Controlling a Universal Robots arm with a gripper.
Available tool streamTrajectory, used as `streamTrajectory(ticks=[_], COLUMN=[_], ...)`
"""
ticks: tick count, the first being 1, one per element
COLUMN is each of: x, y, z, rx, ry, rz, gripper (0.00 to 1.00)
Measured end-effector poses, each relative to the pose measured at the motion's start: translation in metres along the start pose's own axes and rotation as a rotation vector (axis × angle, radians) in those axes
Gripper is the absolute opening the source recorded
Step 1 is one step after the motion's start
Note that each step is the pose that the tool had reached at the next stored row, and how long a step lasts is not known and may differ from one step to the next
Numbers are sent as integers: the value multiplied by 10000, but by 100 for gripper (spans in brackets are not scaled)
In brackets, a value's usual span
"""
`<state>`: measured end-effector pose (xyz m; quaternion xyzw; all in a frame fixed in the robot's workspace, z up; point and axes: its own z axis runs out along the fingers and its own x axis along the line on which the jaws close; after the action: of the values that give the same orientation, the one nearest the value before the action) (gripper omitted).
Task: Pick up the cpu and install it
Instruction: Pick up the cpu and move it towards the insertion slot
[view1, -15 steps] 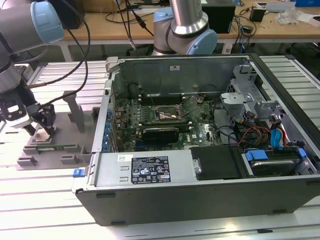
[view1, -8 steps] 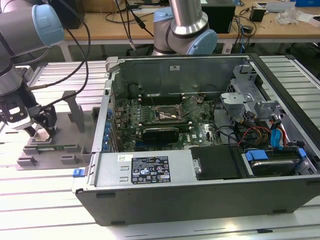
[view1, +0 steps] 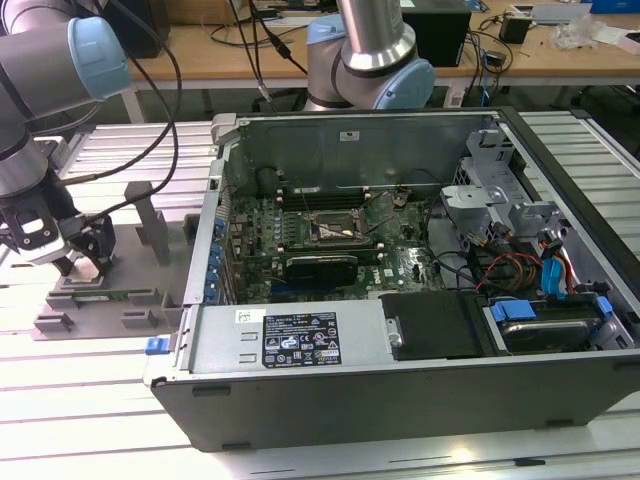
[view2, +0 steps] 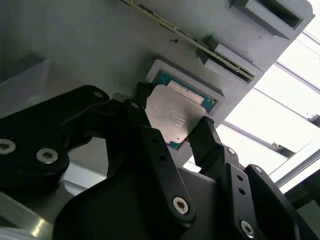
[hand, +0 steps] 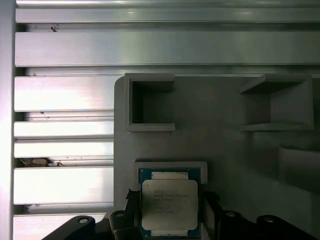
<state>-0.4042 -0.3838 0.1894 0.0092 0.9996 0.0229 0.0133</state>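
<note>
Gripper (view2: 175, 131) fingers straddle the cpu (view2: 172, 116), seated in the grey tray (hand: 225, 150) recess; contact unclear, so grip state undetermined. Chip looks light, rigid, slick-topped, fragile; hold opposite edges at 3 and 9 o'clock.

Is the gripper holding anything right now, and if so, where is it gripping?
The gripper brackets the cpu at two opposite edges, in its grey tray; an actual grip cannot be told.

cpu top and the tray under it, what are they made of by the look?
The cpu top: looks like brushed metal, silver-grey with a soft sheen; a green board edge shows around it. The grey tray: probably moulded or printed plastic, matte, uniform grey, no glare. The gripper fingers flank the cpu.
</note>
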Motion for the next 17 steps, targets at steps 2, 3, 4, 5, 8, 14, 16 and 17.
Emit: streamTrajectory(ticks=[2, 3, 4, 5, 8, 14, 16, 17], x=[0, -1, 0, 0, 0, 0, 0, 0], y=[0, 0, 0, 0, 2, 18, 18, 18], z=[1, 2, 2, 2, 3, 10, 11, 11], rx=[-1, -1, -1, -1, -22, -69, -70, -70], ry=[-2, -2, -1, -2, -3, 1, 0, 0], rz=[0, -1, -1, 0, 0, 2, 2, 2], gripper=[60, 60, 60, 60, 60, 60, 60, 60])
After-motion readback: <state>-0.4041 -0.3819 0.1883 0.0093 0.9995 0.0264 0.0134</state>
